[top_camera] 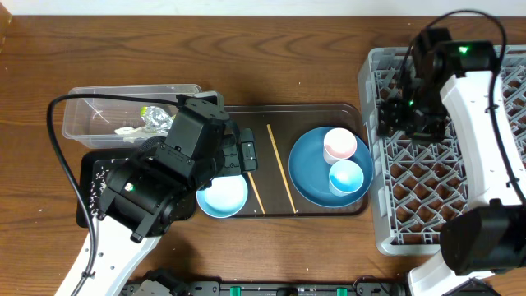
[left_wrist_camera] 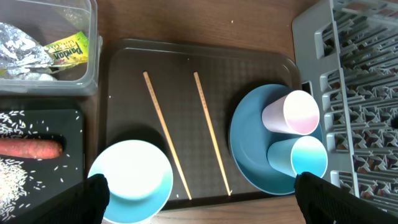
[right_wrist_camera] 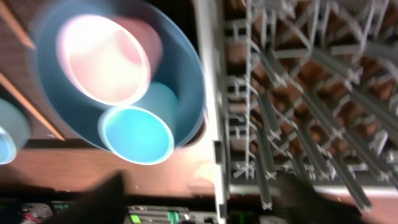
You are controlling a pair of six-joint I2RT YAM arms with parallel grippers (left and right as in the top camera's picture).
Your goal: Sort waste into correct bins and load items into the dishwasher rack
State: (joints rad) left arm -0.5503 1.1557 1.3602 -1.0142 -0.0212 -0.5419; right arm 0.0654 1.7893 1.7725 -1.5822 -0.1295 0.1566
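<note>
Left gripper point(left_wrist_camera: 202, 193) hangs wide open by the pale blue bowl point(left_wrist_camera: 130, 180). Right gripper point(right_wrist_camera: 208, 198) gapes empty above the dishwasher rack point(right_wrist_camera: 298, 93) edge.

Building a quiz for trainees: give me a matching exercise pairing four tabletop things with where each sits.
1 slim orange sausage-like piece
2 yellow-green shiny wrapper
3 small pink cup
4 two thin wooden chopsticks

A round blue plate
B clear plastic tub
C brown serving tray
D shallow black tray

Pairs: 1-D, 2-B, 3-A, 4-C.
</note>
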